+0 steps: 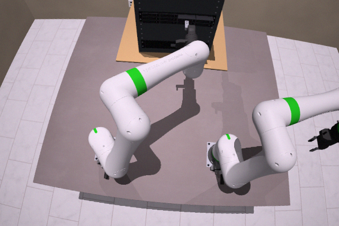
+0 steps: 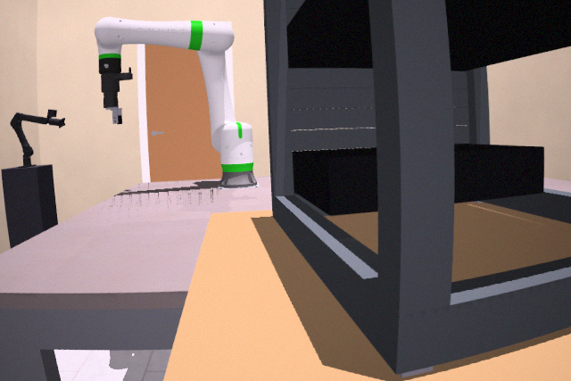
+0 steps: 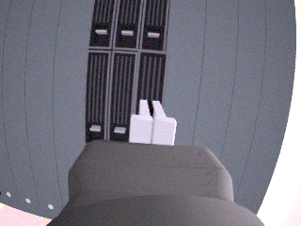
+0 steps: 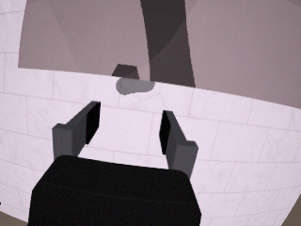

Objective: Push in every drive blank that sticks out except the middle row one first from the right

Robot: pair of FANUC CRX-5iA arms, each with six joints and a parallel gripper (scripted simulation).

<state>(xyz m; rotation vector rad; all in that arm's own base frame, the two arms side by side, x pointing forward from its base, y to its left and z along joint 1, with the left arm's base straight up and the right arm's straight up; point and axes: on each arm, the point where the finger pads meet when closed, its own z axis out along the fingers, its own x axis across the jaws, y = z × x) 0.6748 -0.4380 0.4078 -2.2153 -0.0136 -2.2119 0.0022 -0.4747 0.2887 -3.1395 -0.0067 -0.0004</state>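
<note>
The rack (image 1: 175, 0) (image 2: 415, 160) stands upright on a wooden board. Two top-row blanks at the right, the third from left (image 1: 184, 17) (image 3: 151, 80) and the fourth (image 1: 205, 18), show lighter faces in the top view and seem to stick out. In the left wrist view the third looks nearly level with its neighbours, so its depth is unclear. My left gripper (image 1: 186, 22) (image 3: 148, 112) is shut and empty, its tips in front of that third blank; contact is unclear. The middle row's rightmost blank is hidden by this gripper. My right gripper (image 1: 310, 146) (image 2: 117, 116) (image 4: 130, 119) is open and empty, away from the rack.
The wooden board (image 1: 127, 55) (image 2: 207, 321) lies on the table (image 1: 73, 125) (image 2: 115, 247). The left forearm (image 1: 164, 67) reaches across the table to the rack. The right forearm (image 1: 314, 103) extends past the table's right edge. Another row of dark slots (image 1: 155, 44) is low on the rack.
</note>
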